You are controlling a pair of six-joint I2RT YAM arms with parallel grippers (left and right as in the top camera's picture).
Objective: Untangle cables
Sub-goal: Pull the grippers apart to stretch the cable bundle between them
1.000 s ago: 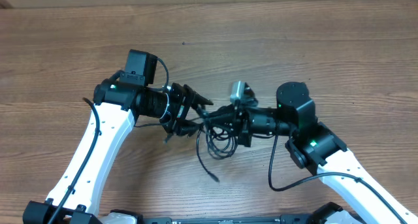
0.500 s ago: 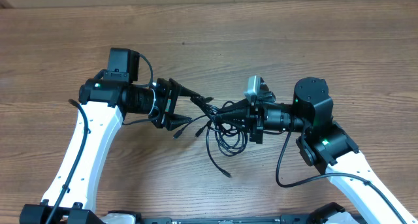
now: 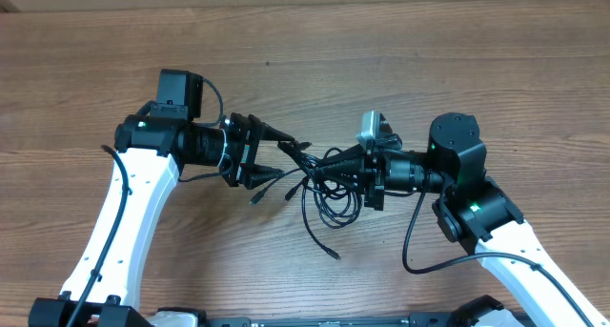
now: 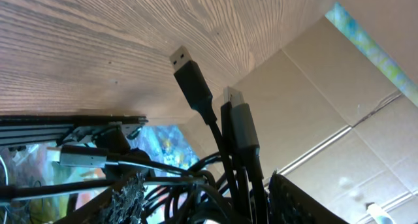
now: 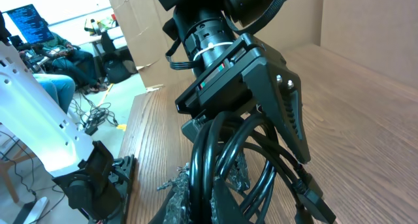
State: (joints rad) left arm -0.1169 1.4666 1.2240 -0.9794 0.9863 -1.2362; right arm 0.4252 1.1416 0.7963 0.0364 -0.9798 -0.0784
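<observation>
Hanging between the two arms, one item: cables (image 3: 320, 184), thin black cords looped in a small bundle, strung over the table (image 3: 457, 70), one loose tail (image 3: 324, 243) trailing toward the near edge; right gripper (image 3: 366, 177) clamped tight on the bundle's right side; left gripper (image 3: 255, 158) has cords running between its jaws, which stand partly apart, though whether they pinch I cannot tell; two plug ends (image 4: 196, 80) poke past it. Handling, by my guess: light, limp, springy in the loops, smooth-sheathed; best taken at a stiff plug end, not mid-loop.
</observation>
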